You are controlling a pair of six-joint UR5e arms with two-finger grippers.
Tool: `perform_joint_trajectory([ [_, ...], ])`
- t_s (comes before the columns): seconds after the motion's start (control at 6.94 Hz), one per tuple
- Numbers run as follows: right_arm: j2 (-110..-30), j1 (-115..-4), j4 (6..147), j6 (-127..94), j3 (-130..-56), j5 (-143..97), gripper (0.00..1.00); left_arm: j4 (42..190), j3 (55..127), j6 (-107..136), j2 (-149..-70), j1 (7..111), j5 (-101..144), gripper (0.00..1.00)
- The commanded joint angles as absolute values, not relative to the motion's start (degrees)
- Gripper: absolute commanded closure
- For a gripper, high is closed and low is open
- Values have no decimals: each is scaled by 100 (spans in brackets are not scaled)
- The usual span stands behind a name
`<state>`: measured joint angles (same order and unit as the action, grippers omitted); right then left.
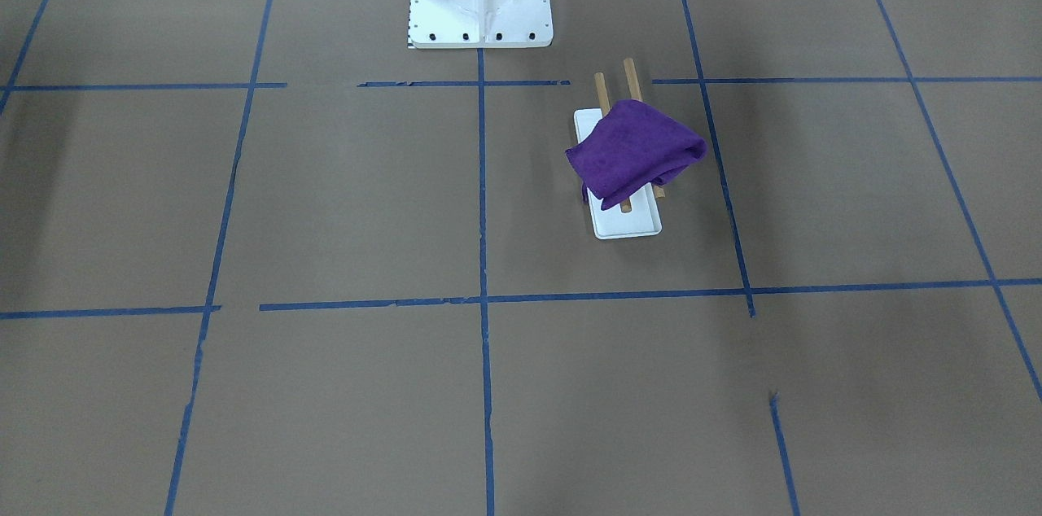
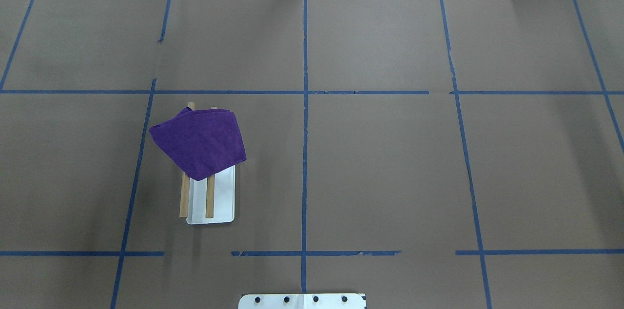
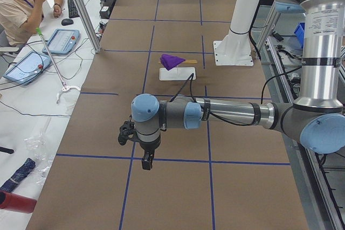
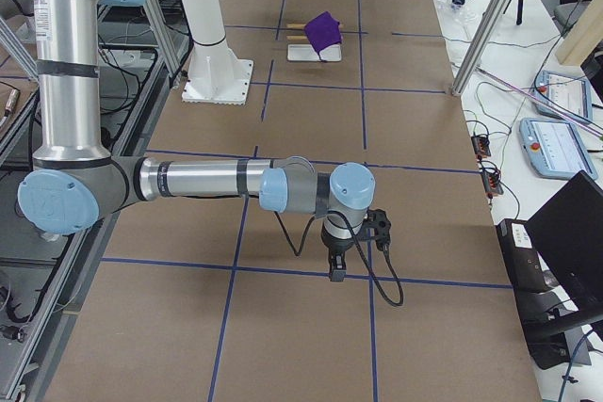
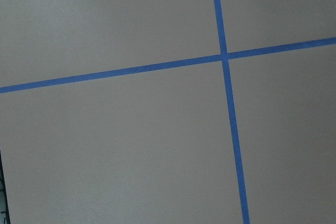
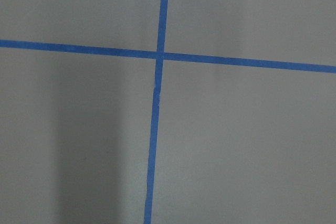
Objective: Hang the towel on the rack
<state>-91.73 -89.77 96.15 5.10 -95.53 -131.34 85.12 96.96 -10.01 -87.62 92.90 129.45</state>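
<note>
Towel (image 1: 635,154) draped over rack (image 1: 628,223); left gripper (image 3: 146,162) and right gripper (image 4: 335,270) well apart.

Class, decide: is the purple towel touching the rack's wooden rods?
Touching. The overhead exterior view shows the towel draped over both rods, which disappear beneath it.

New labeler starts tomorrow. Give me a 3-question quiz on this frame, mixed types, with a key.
1. Short answer: how many rods of the rack does the purple towel drape over?
2. In the overhead view, the rack stands: A) in the left half, B) in the right half, C) on the centre tape line.
3. True or false: the left tool and the right tool both hang over bare table, away from the towel.

Key: 1) two; 2) A; 3) true.
</note>
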Motion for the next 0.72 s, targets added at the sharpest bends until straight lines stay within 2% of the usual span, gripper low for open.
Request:
perform_joint_trajectory([
  [0.0, -9167, -8956, 9607, 431, -9554, -13140, 0, 8517, 9703, -993, -8763, 9290, 12946, 0],
  [0.58, -9158, -8939, 9606, 378, -9554, -13131, 0, 8517, 9747, -993, -8771, 9290, 12964, 0],
])
